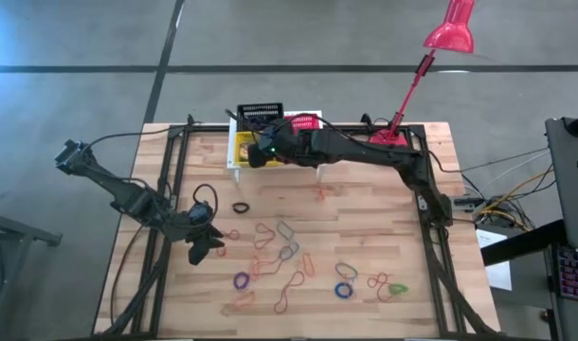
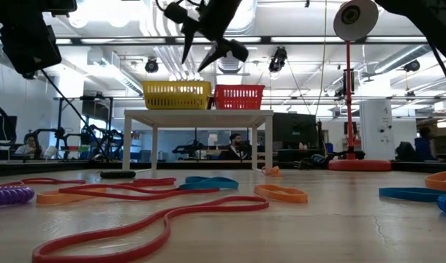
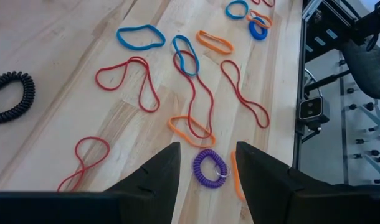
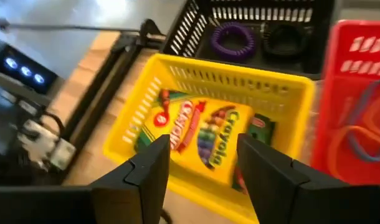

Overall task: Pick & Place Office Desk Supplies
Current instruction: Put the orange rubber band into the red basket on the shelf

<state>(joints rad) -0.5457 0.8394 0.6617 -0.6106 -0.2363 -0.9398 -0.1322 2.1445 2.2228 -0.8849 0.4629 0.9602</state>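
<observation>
Looped red rubber band [image 2: 128, 219], perhaps matte, yellow mesh basket [image 4: 289, 93]

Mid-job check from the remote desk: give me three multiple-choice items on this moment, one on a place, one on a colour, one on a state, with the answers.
1. Where is the right gripper?
A. over the yellow basket
B. low over the loose bands
C. beside the lamp base

2. What colour is the coiled band on the table just ahead of the left gripper?
A. green
B. purple
C. black

3. How do the right gripper's jaws stand?
A. shut on a band
B. shut on a crayon box
C. open, holding nothing

Answers:
1 A, its wrist view looks straight down into that basket.
2 B, the left wrist view shows a purple coil.
3 C, a clear gap shows crayon boxes lying below.
</observation>
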